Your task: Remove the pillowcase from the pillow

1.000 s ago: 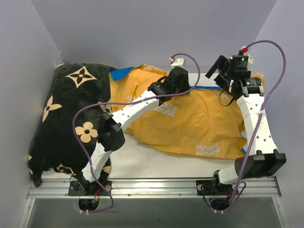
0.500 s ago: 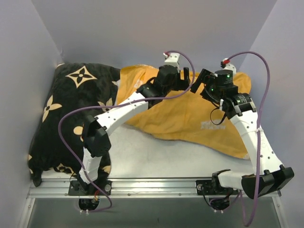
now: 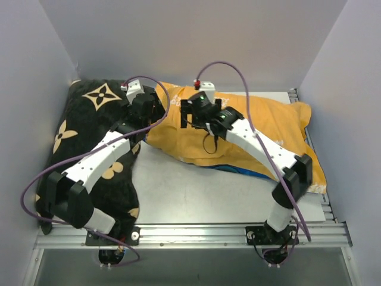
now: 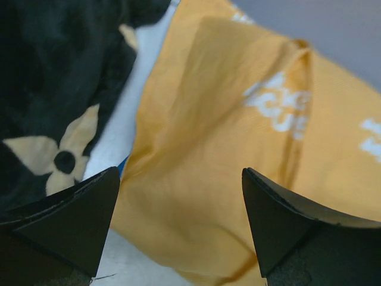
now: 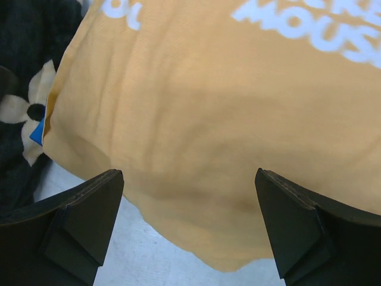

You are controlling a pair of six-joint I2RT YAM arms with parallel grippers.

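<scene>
The pillowcase (image 3: pixel 262 128) lies orange-yellow side up with white lettering across the back of the table, and a blue edge (image 3: pixel 238 171) shows beneath its front. My left gripper (image 3: pixel 152 110) is open and empty, hovering over the pillowcase's left end (image 4: pixel 196 119) beside the black cushion. My right gripper (image 3: pixel 187 116) is open and empty, just right of the left gripper, above the same end of the fabric (image 5: pixel 226 119). Neither gripper holds the cloth. No plain white pillow shows; it is hidden or out of view.
A black cushion with tan flowers (image 3: pixel 89 137) fills the left side, under my left arm, and shows in both wrist views (image 4: pixel 53 89) (image 5: pixel 24 101). Grey walls close the back and sides. Bare table (image 3: pixel 190 190) lies in front of the pillowcase.
Both grippers have swung left from the pillowcase's middle and right to its left end. The fabric has shifted back and right and is more bunched.
</scene>
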